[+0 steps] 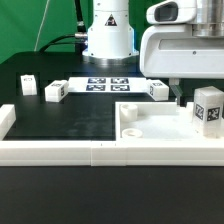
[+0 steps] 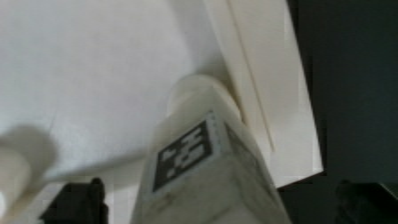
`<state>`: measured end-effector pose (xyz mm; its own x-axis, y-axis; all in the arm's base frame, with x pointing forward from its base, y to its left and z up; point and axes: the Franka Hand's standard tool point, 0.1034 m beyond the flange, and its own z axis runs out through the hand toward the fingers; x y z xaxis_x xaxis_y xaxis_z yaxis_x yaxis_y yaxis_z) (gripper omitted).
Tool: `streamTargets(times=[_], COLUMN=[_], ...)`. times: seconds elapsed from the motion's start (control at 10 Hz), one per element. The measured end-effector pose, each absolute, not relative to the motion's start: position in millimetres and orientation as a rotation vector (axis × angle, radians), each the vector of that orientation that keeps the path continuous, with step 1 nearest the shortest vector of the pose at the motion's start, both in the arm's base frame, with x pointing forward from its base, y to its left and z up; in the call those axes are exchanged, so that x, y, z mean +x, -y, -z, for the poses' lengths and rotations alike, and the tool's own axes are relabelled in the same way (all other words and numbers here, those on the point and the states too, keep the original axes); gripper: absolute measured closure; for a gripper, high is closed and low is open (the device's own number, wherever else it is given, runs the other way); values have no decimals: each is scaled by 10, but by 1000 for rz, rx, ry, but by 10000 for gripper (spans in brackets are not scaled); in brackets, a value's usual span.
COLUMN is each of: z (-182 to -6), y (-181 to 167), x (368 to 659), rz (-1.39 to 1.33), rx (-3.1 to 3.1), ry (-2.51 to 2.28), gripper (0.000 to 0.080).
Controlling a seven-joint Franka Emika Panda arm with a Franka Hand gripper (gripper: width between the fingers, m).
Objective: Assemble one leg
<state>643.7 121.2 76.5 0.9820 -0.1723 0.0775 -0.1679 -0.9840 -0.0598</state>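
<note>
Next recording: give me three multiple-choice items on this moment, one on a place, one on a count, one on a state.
1. Where is the leg nearest the gripper?
A. on the marker board
B. on the large white slab
C. in the air, lifted

2. How many legs show in the exterior view?
A. two
B. four
C. seven

3. How is the gripper?
A. open
B. shut on a leg
C. out of view

Answers:
1 B: the nearest leg stands on the slab's white surface.
2 B: three other legs join the nearest one.
3 A: in the wrist view the fingers stand wide apart, clear of the leg between them.
</note>
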Motion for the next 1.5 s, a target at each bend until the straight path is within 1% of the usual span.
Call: streamTargets(times=[0.3,0.4,0.6,0.7,0.9,1.1,1.3,1.5], z=[-785,-782,-780,-780,-780,-775,-769,-764], y=[-1204,-1200,-1196,-1196,-1196,-1192,-1174,-1152], x=[6455,6455,6455,6455,6455,6456,6448,6440], rz=[138,138,138,138,138,144,139,146], rx=[-3101,-3100,-3100,-3100,-3100,-3100,-3057,-2979], ry=[153,201,209,209,206,56,-473,-813], gripper=[151,151,423,509,509,509,509,509])
